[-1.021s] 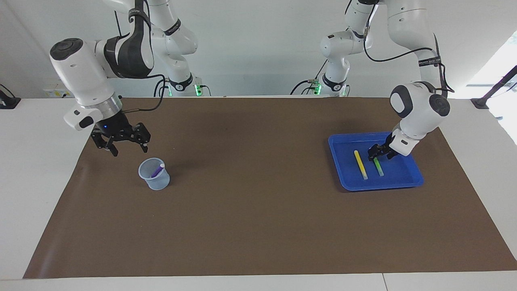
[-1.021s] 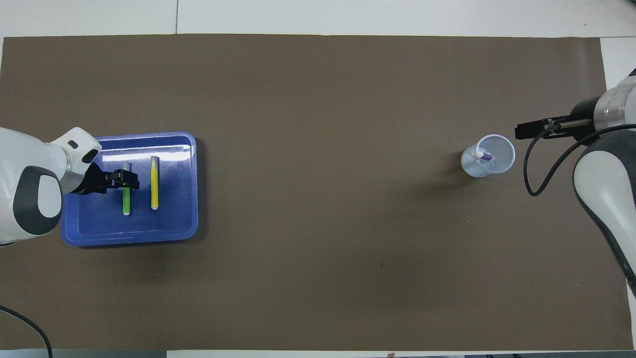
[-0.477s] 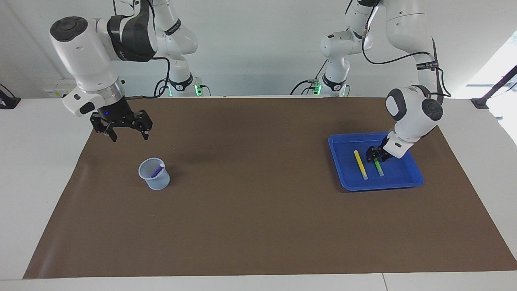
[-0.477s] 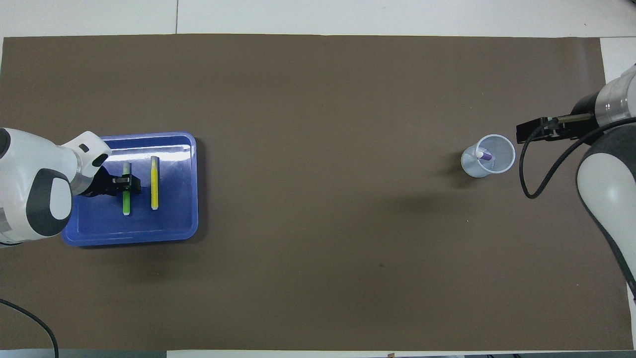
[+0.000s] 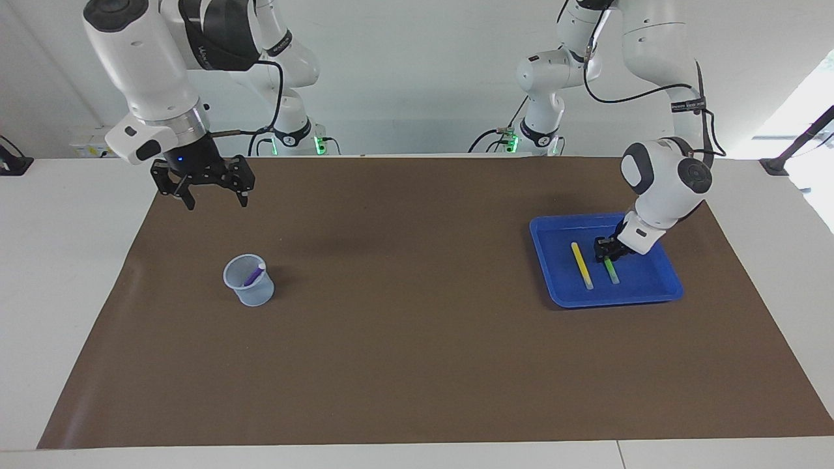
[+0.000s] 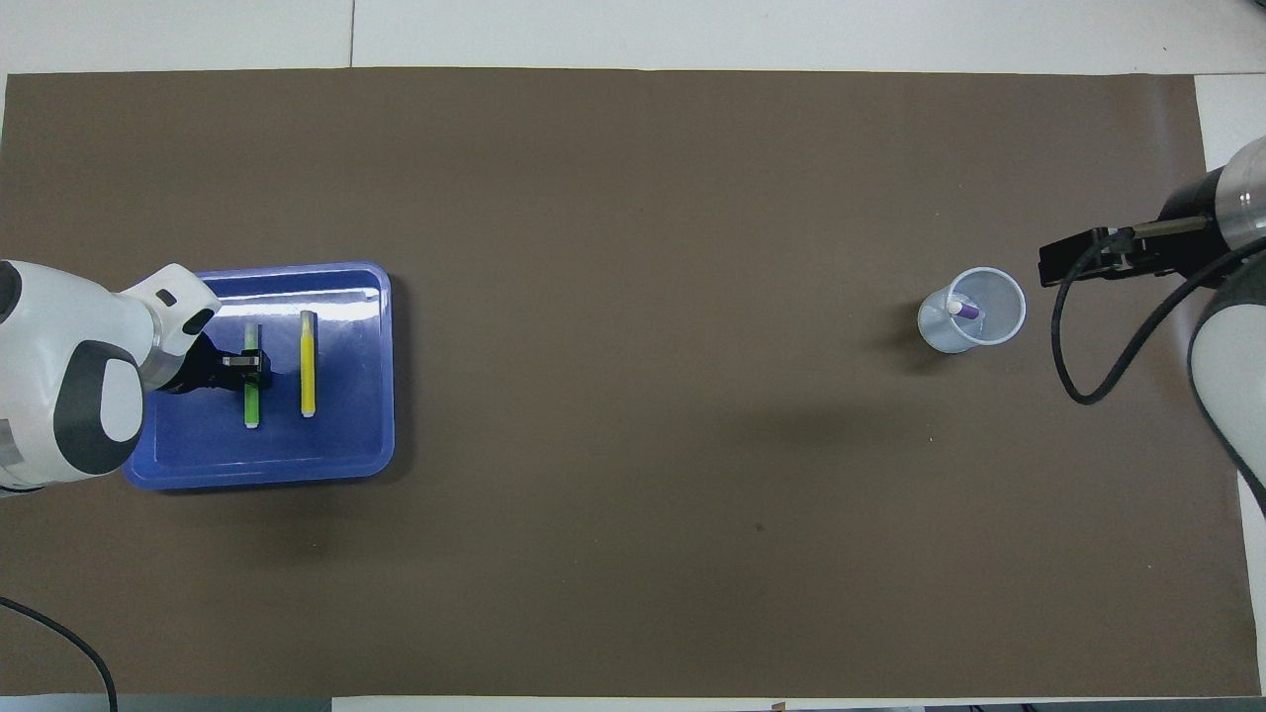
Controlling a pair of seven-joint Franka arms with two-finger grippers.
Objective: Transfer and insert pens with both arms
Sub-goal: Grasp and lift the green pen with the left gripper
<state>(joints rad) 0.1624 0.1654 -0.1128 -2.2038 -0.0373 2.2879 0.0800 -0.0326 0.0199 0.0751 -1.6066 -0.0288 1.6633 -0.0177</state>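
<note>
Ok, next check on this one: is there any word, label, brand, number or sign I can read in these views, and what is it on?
Nothing can be read here.
Right arm: white lettering on its black sleeve, too small to read.
Left arm: white lettering on a black cable band, too small to read.
Blue tray, clear cup, green pen, yellow pen, purple pen: no text shows.

Bright, even light — soft shadows

In the blue tray [image 5: 554,270], the left gripper [image 5: 608,249] sits down over the green pen [image 5: 611,270] beside the yellow pen [image 5: 582,265], while the right gripper [image 5: 213,195] hangs open above the mat [image 5: 417,339], the purple pen [image 5: 254,274] standing in the clear cup [image 5: 249,290].
</note>
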